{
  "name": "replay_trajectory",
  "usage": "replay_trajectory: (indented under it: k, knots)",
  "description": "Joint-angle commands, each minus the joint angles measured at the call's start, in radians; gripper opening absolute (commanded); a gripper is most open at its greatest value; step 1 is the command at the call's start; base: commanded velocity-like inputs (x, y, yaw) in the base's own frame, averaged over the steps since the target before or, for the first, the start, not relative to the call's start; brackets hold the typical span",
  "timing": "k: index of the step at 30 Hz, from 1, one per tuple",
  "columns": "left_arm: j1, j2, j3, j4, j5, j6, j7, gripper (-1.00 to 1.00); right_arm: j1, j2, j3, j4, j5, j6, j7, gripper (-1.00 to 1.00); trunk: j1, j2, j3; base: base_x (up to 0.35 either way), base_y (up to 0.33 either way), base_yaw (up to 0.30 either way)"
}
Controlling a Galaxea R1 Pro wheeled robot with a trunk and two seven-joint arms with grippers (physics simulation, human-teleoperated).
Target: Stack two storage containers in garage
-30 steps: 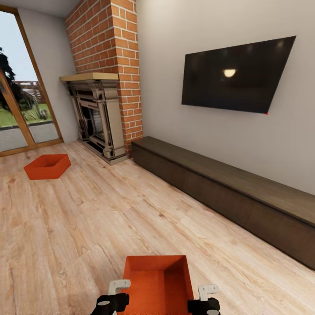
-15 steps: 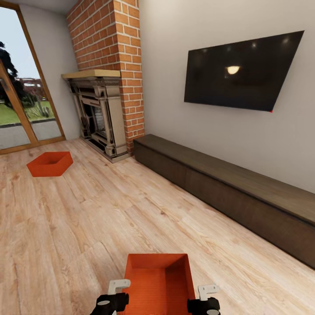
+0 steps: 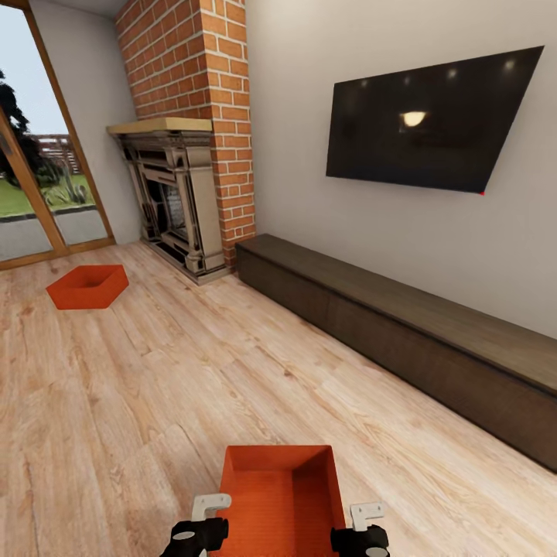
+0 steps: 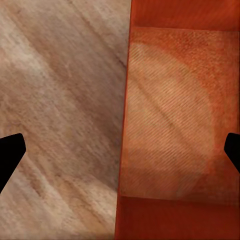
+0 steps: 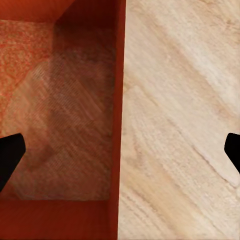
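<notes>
The living room has a light wood-plank floor (image 3: 155, 402), a red-brick fireplace (image 3: 186, 155) at the far left, a black TV (image 3: 433, 124) on the wall and a long dark cabinet (image 3: 402, 333) along the right. One orange container (image 3: 280, 495) sits on the planks very near the robot. The left gripper (image 4: 120, 155) is spread over its left wall, and the right gripper (image 5: 120, 155) is spread over its right wall. The second container (image 3: 87, 286) lies far left, near the glass door (image 3: 39, 193).
</notes>
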Motion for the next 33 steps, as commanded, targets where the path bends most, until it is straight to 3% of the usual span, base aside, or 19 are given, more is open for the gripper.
replay_trajectory:
  k: [1,33]
  knots:
    - [0.0,0.0,0.001,-0.002,0.0,0.006,0.002,1.0,-0.001,0.0,0.009,0.0,-0.01,-0.002,-0.006,1.0,0.0,0.0,-0.001,0.0,0.0,0.0]
    - [0.0,0.001,0.001,-0.002,0.0,0.011,0.003,1.0,-0.001,0.0,0.007,-0.001,-0.01,0.001,-0.009,1.0,0.0,0.0,-0.006,0.0,0.0,-0.026]
